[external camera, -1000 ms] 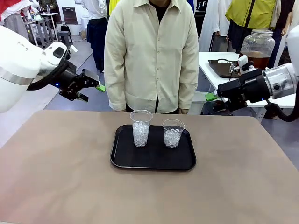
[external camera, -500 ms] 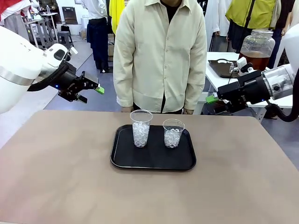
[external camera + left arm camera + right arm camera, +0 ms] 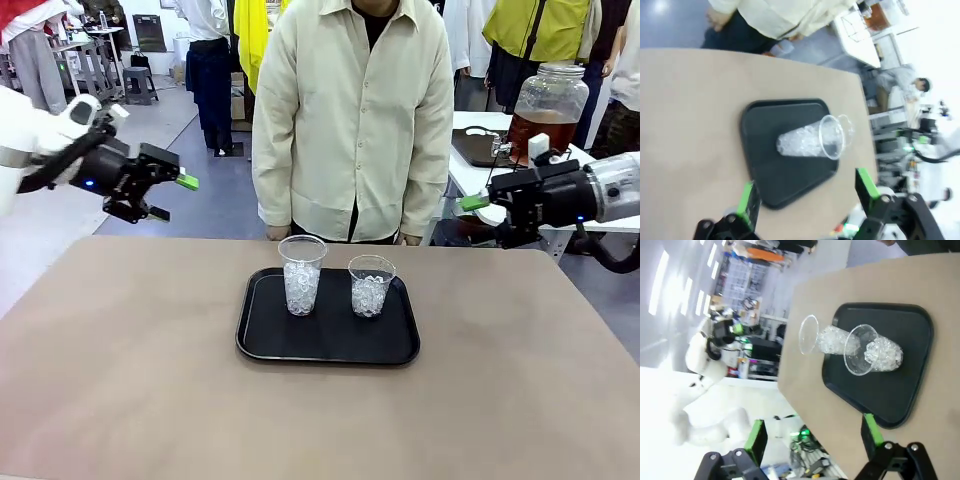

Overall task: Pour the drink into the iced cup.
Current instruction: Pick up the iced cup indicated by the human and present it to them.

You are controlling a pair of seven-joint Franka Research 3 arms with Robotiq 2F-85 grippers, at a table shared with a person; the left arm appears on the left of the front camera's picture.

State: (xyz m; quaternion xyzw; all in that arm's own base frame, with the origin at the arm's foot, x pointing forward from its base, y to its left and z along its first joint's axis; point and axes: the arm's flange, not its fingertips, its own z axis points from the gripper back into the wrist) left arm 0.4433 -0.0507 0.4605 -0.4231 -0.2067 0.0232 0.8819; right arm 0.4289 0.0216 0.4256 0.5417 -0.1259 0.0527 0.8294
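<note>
Your left gripper (image 3: 172,197): fingers apart, empty, raised at far left. Your right gripper (image 3: 482,216): fingers apart, empty, raised at far right. Drink (image 3: 535,130) in lidded glass jar (image 3: 550,85) on side table (image 3: 462,165) behind right gripper. Taller iced cup (image 3: 301,275) and shorter iced cup (image 3: 371,286) side by side on black tray (image 3: 330,345).

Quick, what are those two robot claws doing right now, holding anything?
Left gripper: open, holding nothing.
Right gripper: open, holding nothing.
</note>
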